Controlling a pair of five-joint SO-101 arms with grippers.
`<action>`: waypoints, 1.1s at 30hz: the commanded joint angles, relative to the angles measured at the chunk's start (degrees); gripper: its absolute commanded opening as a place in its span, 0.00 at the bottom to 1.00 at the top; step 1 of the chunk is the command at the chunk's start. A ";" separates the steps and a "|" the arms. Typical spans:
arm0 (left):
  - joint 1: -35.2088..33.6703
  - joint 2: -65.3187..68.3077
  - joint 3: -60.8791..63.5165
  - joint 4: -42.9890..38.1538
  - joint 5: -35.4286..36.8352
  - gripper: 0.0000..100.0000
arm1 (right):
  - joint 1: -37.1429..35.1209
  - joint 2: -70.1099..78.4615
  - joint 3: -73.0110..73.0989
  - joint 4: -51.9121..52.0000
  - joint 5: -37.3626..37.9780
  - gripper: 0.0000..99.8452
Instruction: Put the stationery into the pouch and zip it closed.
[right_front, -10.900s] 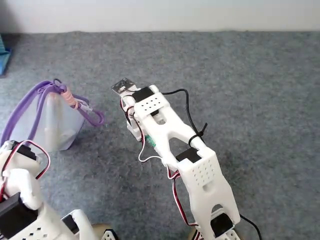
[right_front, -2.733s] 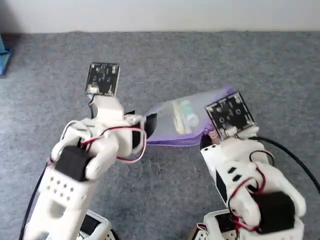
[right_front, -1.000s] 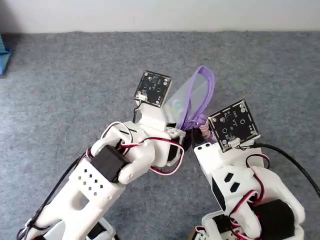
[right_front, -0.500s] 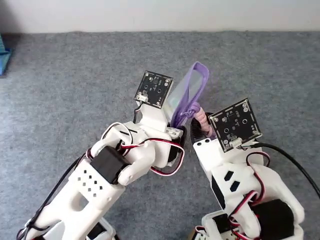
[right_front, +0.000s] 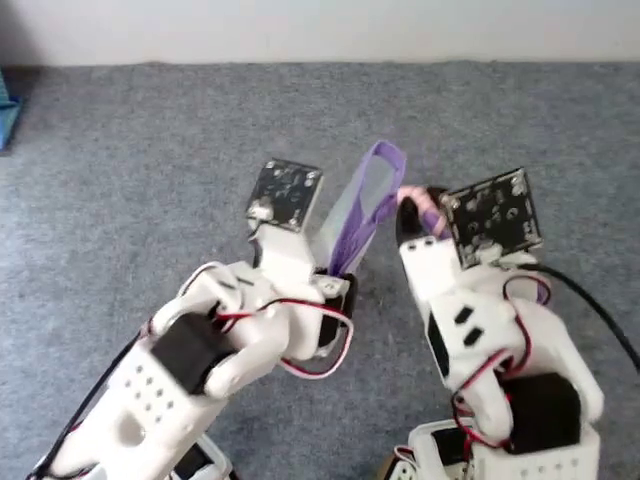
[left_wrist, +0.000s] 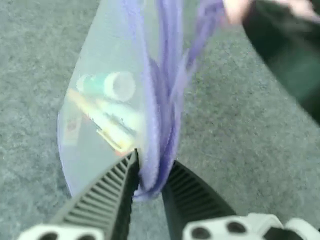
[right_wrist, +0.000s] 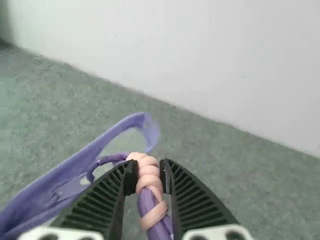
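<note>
The pouch (right_front: 352, 215) is up off the table (right_front: 150, 150), standing on edge just toward 12 o'clock from the middle of the high view, slung between your two arms. The stationery (left_wrist: 106, 107) is already inside: pale sticks and a green-capped piece show through the clear wall, so the loading step looks done. From 7 o'clock, your left gripper (left_wrist: 150, 167) has its jaws pressed onto the pouch's purple bottom corner, anchoring it. From 5 o'clock, your right gripper (right_wrist: 148, 170) is pinching the pink pull (right_wrist: 149, 186), which sits on the pouch's 3 o'clock side. So you're in the zipping step, with both holds looking firm. Ahead of the pull, the purple band bows out in a loop with a gap in it, which suggests the mouth isn't shut along that stretch. How much is closed behind the pull I can't tell. What's left, by my read, is to run the pull to the far end.
</note>
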 joint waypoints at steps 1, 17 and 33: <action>0.26 -7.12 3.30 2.11 1.49 0.01 | 3.56 4.88 -0.70 -5.32 -0.18 0.01; 0.53 -21.80 12.97 4.31 0.53 0.01 | 7.87 22.37 -0.70 -23.25 4.66 0.01; -0.26 -24.62 13.14 5.71 -0.44 0.08 | 9.45 23.78 -0.62 -22.02 4.66 0.01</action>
